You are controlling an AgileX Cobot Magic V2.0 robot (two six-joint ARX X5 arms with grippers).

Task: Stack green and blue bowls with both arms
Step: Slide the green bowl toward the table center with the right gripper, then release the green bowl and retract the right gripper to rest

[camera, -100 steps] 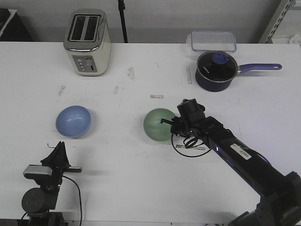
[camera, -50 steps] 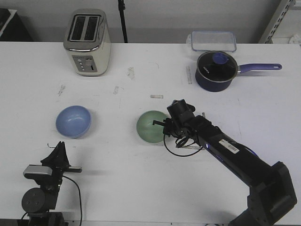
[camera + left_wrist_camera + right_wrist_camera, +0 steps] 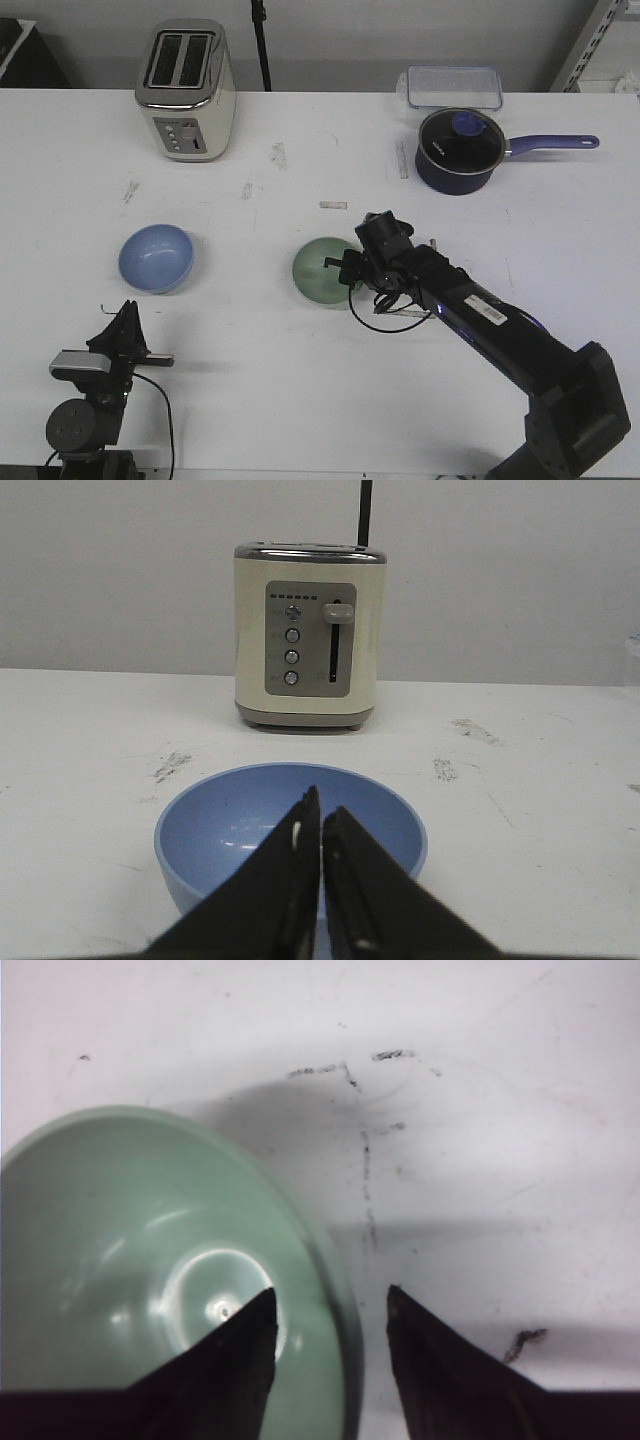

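Note:
The green bowl (image 3: 320,272) sits upright on the white table near the middle. My right gripper (image 3: 345,268) is at its right rim. In the right wrist view the right gripper (image 3: 330,1295) is open and straddles the rim of the green bowl (image 3: 130,1260), one finger inside and one outside, with a gap around the rim. The blue bowl (image 3: 155,257) stands at the left. My left gripper (image 3: 127,310) is low at the front left, just short of it. In the left wrist view the left gripper (image 3: 320,802) is shut on nothing, pointing at the blue bowl (image 3: 220,820).
A cream toaster (image 3: 186,90) stands at the back left, straight behind the blue bowl. A dark navy saucepan (image 3: 458,150) with a blue handle and a clear lidded box (image 3: 453,86) are at the back right. A loose black cable (image 3: 385,310) hangs under the right wrist.
The right arm reached further left, and the green bowl slid a little left with it. In the last half second almost nothing moved. The left arm stayed still.

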